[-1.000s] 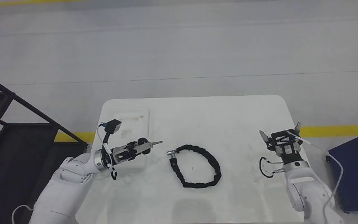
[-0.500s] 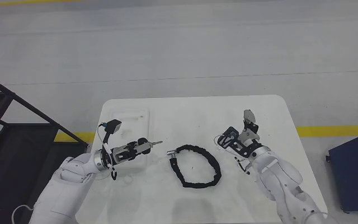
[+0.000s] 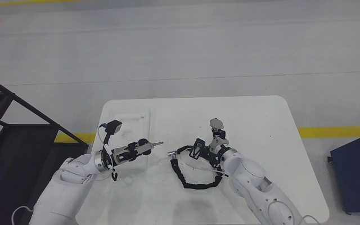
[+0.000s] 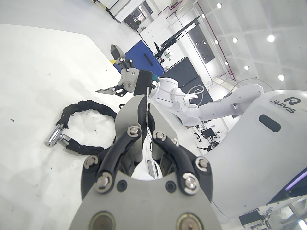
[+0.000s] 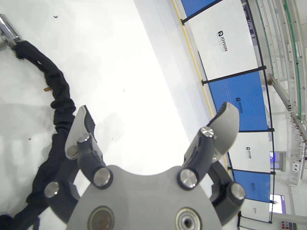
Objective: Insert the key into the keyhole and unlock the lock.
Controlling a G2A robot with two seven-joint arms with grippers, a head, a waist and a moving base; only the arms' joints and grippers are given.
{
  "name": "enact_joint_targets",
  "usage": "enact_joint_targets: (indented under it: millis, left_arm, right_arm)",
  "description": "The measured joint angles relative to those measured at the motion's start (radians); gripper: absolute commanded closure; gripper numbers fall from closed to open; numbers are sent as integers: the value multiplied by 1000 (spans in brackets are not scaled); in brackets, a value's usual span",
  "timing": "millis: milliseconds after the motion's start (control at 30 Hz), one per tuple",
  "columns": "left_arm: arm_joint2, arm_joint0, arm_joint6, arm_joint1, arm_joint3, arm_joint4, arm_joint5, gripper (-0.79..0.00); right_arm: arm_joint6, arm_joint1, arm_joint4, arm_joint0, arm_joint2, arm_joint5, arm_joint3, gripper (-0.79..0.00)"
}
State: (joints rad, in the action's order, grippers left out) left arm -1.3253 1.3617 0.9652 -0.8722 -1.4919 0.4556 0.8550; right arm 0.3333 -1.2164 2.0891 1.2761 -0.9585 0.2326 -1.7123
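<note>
Left gripper [image 3: 142,147]: jaws pressed together on the key [image 3: 156,144], whose shaft sticks out past the fingertips. Beneath these jaws I see a shallow white tray [image 3: 130,117]; I cannot make out what it contains. Straight ahead of the key tip is a strip of bare table [image 3: 253,112], then the chrome cylinder [image 4: 54,138] of the lock, apart from the key and lying flat. Its black-sleeved chain [image 4: 91,105] loops away beyond the cylinder. Right gripper [image 5: 156,120]: jaws wide apart, nothing between them, hanging over the far side of the loop, with its fingers well above the sleeve. Past these jaws, open tabletop runs to the table's far edge.
</note>
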Motion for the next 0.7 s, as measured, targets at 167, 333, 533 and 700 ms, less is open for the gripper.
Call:
enact_joint_targets:
  millis: [167,333,533,700]
  left_arm:
    - [0,0,0,0,0,0,0,0]
    - [0,0,0,0,0,0,0,0]
    - [0,0,0,0,0,0,0,0]
    - [0,0,0,0,0,0,0,0]
  right_arm:
    - [0,0,-1,1,-1,1,-1,-785]
    - [0,0,0,1,-1,1,-1,-785]
    - [-7,-1,-7,6,0,8,-4,-785]
    - [-125,6,-286,-57,-94,275,-8,-785]
